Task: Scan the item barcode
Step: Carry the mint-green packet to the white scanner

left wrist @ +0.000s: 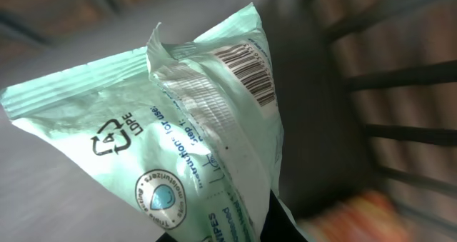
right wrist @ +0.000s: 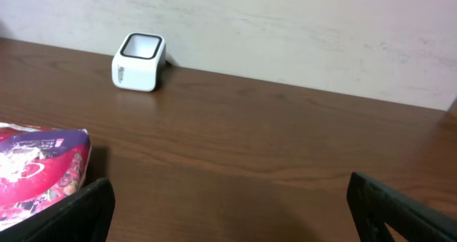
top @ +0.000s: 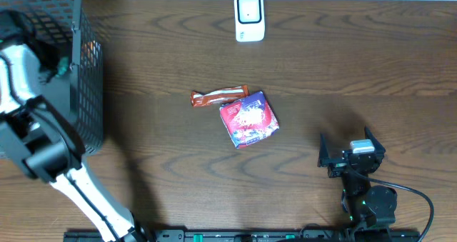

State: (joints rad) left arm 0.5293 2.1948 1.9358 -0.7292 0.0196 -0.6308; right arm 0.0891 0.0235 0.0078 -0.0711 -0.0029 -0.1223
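A mint-green pack of wipes [left wrist: 178,128] fills the left wrist view, its barcode [left wrist: 251,72] facing the camera near the top right corner of the pack. My left gripper [left wrist: 235,232] is shut on the pack's lower end, inside the black mesh basket [top: 90,92] at the table's left. One dark finger [left wrist: 280,224] shows beside the pack. The white scanner [top: 249,17] stands at the back centre, also visible as the scanner [right wrist: 138,52] in the right wrist view. My right gripper [top: 350,153] rests open near the front right, holding nothing.
A red and purple pouch [top: 248,119] and a brown snack bar [top: 218,96] lie mid-table. The pouch [right wrist: 39,170] sits left of my right gripper's fingers. Something orange [left wrist: 364,213] lies blurred in the basket.
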